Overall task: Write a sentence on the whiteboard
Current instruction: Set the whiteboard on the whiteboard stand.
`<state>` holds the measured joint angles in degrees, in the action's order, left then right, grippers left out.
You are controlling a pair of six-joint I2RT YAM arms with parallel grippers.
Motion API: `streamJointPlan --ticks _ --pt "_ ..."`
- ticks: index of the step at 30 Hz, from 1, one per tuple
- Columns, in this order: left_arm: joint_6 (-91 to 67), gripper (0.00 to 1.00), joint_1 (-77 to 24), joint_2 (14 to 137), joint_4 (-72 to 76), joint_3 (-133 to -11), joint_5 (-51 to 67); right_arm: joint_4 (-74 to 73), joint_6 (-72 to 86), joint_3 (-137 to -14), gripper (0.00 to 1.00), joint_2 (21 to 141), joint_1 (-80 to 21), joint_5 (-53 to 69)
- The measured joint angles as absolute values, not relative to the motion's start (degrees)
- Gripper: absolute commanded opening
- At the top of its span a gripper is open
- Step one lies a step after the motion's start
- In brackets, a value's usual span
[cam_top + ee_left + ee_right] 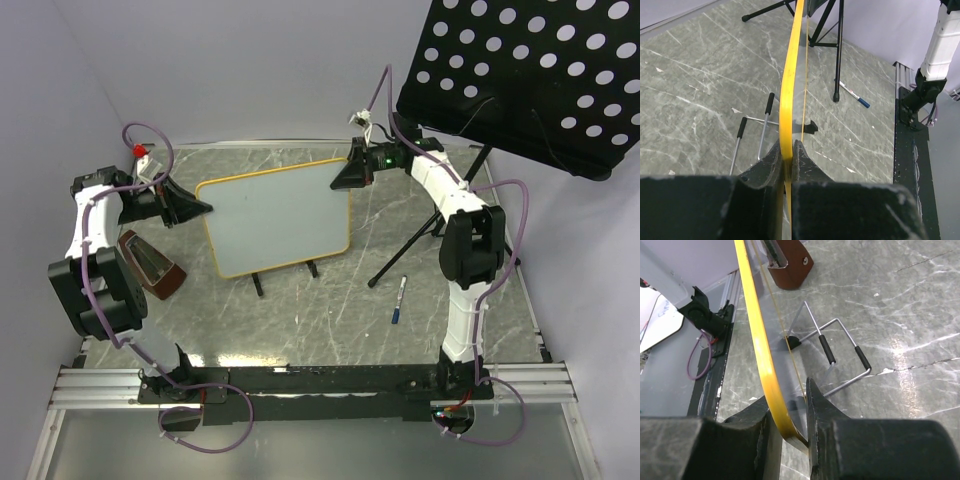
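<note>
The whiteboard [275,218] is held tilted above the table's middle, off its wire stand, white face up. I see no writing on it, so the sentence is not in view. My left gripper [203,208] is shut on the board's left edge; in the left wrist view its jaws [788,145] pinch the yellow frame [790,75]. My right gripper [347,178] is shut on the board's top right corner; in the right wrist view [786,392] the frame [752,315] sits between the jaws. A blue-capped marker [399,300] lies on the table to the right, held by neither gripper.
A black perforated music-stand panel [530,70] hangs over the back right, its tripod legs [410,245] beside the board. A dark red-brown wedge-shaped object [155,265] stands at the left. The board's wire stand [840,345] has black-tipped feet [258,285].
</note>
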<state>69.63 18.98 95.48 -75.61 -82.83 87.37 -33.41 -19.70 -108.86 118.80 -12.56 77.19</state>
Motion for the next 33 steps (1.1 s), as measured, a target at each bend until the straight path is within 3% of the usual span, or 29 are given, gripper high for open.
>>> streamJointPlan --ticks 33 --pt "65.06 0.01 18.17 90.98 -74.96 -82.63 83.02 -33.52 -17.91 -111.11 0.08 122.26 -12.99 77.03"
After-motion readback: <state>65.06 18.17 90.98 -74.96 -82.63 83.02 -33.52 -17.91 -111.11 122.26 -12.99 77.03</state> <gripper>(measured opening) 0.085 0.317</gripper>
